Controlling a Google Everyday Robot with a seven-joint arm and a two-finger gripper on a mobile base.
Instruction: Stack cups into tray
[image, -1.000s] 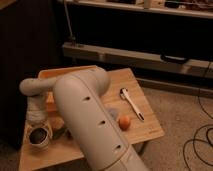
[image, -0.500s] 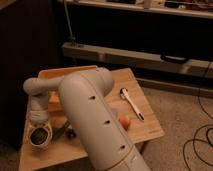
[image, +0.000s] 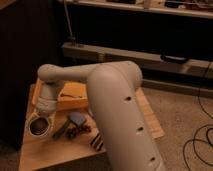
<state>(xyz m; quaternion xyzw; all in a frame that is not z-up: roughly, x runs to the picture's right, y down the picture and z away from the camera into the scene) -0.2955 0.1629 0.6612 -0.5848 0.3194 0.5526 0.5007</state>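
A white cup (image: 39, 126) with a dark inside hangs at the end of my arm, just above the left side of the wooden table (image: 42, 156). My gripper (image: 41, 115) points down from the wrist onto the cup's rim and is shut on it. Its fingertips are mostly hidden by the wrist and the cup. I cannot tell whether the dark grey cup sits inside the white one. The yellow-orange tray (image: 75, 95) stands behind and to the right of the gripper, partly hidden by my arm.
Small dark items (image: 75, 121) lie on the table right of the cup, with more (image: 96, 142) near my forearm. My big forearm (image: 125, 125) hides the table's right half. A low dark shelf (image: 150, 59) runs behind. Cables (image: 200, 142) lie on the floor at right.
The gripper has shut at the cup's rim. Wrist and cup have risen slightly. The forearm has swung further across the table's right side, hiding the things there.
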